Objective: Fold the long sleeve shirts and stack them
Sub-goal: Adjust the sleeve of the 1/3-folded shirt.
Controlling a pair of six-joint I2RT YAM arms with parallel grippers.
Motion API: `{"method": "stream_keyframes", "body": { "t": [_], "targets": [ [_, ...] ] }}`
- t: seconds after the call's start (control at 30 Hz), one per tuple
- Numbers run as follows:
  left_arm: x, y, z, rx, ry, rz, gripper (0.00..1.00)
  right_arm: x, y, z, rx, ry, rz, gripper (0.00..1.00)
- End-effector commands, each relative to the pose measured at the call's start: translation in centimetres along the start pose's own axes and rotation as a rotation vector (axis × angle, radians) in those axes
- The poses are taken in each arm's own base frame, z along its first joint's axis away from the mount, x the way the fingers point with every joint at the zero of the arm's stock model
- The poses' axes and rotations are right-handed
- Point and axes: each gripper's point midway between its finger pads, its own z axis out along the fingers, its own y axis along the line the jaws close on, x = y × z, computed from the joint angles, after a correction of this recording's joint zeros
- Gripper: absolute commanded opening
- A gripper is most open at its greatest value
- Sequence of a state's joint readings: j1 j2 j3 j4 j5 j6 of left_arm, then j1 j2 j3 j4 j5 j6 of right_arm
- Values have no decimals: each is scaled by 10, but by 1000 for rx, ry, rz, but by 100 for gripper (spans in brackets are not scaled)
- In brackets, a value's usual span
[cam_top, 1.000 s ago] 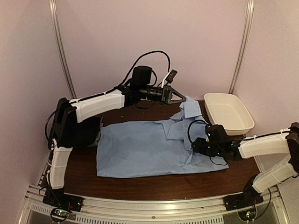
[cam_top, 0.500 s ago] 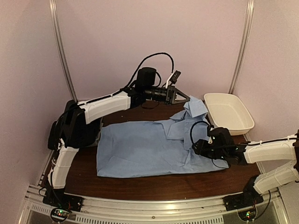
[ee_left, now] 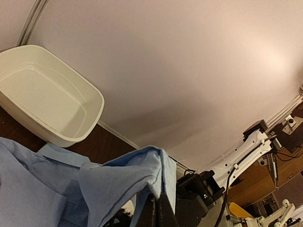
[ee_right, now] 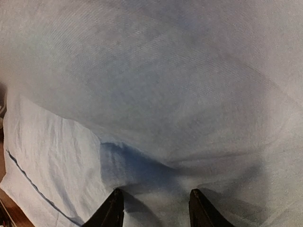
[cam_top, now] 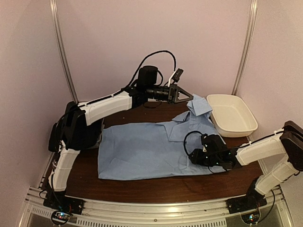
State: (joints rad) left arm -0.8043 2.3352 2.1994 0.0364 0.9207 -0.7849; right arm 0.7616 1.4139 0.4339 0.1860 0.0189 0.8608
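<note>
A light blue long sleeve shirt (cam_top: pixel 142 149) lies spread across the dark table, collar toward the right. My left gripper (cam_top: pixel 189 98) is shut on a fold of its sleeve (cam_top: pixel 199 105) and holds it lifted above the table's back right. In the left wrist view that cloth (ee_left: pixel 118 179) drapes over the closed fingers (ee_left: pixel 158 208). My right gripper (cam_top: pixel 191 156) rests low on the shirt's right part. In its wrist view the fingers (ee_right: pixel 155 196) stand apart on the cloth (ee_right: pixel 156 85), with a raised wrinkle (ee_right: pixel 123 161) just ahead of them.
A white oval tub (cam_top: pixel 246 124) stands at the back right, just beyond the lifted sleeve; its wall (ee_left: pixel 28 120) also shows in the left wrist view. The dark table (cam_top: pixel 165 187) shows bare along the front edge. Pale walls close in the back and sides.
My left gripper has carried the sleeve slightly up and to the right. My right gripper has slid leftward over the shirt, and its fingers have narrowed.
</note>
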Motion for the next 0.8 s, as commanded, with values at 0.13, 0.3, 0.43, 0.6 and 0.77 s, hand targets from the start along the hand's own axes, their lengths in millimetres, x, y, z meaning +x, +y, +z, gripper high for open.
{"method": "stream_keyframes", "body": {
  "t": [0.13,0.3,0.43,0.6,0.77],
  "targets": [
    [-3,-13,1,47,6,40,0,-23,12,9,23,-72,8,51],
    [1,-18,-6,25,9,40,0,-20,5,6,55,-65,9,56],
    [10,-18,-12,-1,26,27,0,-17,4,-7,26,-61,-6,58],
    [24,-19,-19,-25,51,6,0,-9,8,-38,-56,-36,-69,60],
    [37,-27,-33,-75,88,-24,0,-4,-8,-74,-37,-34,-57,60]
  ]
}}
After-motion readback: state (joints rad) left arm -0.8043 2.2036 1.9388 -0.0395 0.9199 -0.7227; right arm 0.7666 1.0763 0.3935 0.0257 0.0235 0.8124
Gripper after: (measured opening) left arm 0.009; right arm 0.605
